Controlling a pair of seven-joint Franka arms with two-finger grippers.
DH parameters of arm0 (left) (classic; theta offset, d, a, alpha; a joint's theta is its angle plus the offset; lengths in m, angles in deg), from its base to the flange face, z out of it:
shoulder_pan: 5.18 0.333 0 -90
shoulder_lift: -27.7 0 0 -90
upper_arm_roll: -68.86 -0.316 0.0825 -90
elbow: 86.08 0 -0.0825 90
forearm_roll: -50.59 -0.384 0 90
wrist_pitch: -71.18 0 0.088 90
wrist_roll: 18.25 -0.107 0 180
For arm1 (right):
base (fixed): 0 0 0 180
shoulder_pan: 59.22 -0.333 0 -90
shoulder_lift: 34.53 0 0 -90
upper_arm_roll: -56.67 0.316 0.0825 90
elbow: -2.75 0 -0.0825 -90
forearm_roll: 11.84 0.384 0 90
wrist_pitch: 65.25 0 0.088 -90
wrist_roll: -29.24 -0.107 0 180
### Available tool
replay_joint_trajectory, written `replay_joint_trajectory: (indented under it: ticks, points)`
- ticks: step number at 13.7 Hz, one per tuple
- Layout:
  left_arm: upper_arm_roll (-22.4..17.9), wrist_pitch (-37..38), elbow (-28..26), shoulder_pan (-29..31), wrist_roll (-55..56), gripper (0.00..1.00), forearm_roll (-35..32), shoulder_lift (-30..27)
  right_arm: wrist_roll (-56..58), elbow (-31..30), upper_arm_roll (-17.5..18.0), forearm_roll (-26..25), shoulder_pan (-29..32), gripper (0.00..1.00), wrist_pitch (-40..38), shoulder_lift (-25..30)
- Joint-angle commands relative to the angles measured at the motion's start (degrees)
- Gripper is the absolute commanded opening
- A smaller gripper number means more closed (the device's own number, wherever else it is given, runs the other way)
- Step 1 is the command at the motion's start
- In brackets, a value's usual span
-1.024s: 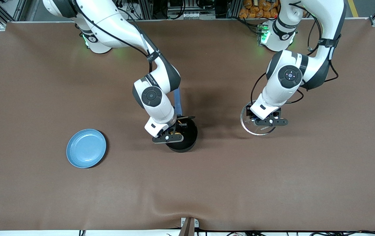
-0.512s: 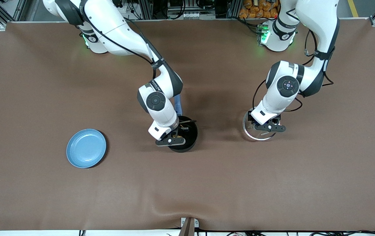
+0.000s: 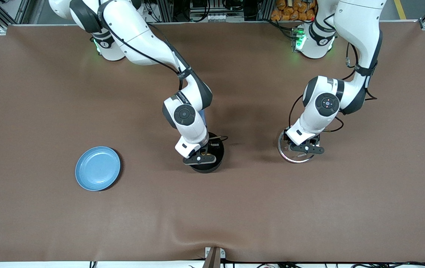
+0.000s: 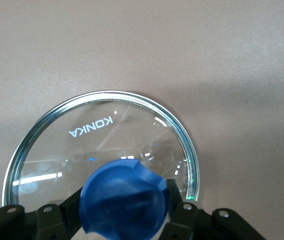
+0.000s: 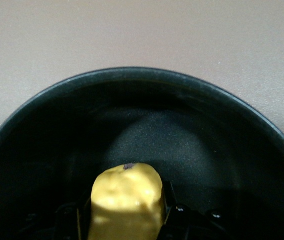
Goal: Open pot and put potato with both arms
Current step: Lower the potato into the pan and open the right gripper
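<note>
We see the potato point(image 5: 126, 199) clamped in the right gripper point(image 5: 126, 212), low inside the open pot point(image 3: 216, 150) mid-table. The glass lid point(image 4: 101, 145), marked "KONKA", lies on the table point(image 3: 309, 208) toward the left arm's end, its blue knob point(image 4: 124, 200) pinched by the left gripper point(image 4: 124, 220).

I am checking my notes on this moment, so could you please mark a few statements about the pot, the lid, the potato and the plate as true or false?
1. The right gripper holds the potato inside the pot. True.
2. The glass lid sits on the pot. False: it is off, held by its blue knob in the left gripper, toward the left arm's end of the table.
3. The blue plate carries the potato. False: nothing lies on the plate.
4. The lid reads KONKA. True.
</note>
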Motion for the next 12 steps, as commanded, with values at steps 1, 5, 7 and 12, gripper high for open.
replay_joint_trajectory:
  ticks: [1, 5, 7, 12]
  points:
    - [0.02, -1.07, 0.29, 0.32, -1.49, 1.0, 0.58, 0.75, -0.99, 1.81, -0.7, -1.27, -0.29, 0.99, -0.37, -0.59]
    - [0.02, -1.07, 0.38, 0.23, -1.66, 1.0, 0.58, 0.84, -0.64, 1.81, -1.57, -4.52, 0.67, 1.0, -3.17, 2.65]
    - [0.02, -1.07, 0.47, 0.23, -1.84, 1.0, 0.58, 0.49, -0.64, 1.99, -2.8, -4.61, 0.59, 1.0, -7.99, 4.5]
    - [0.11, 9.96, 6.69, 0.23, -1.66, 1.0, 0.49, -5.13, 3.92, 4.01, -6.84, -6.11, 1.46, 1.0, -20.13, 13.54]
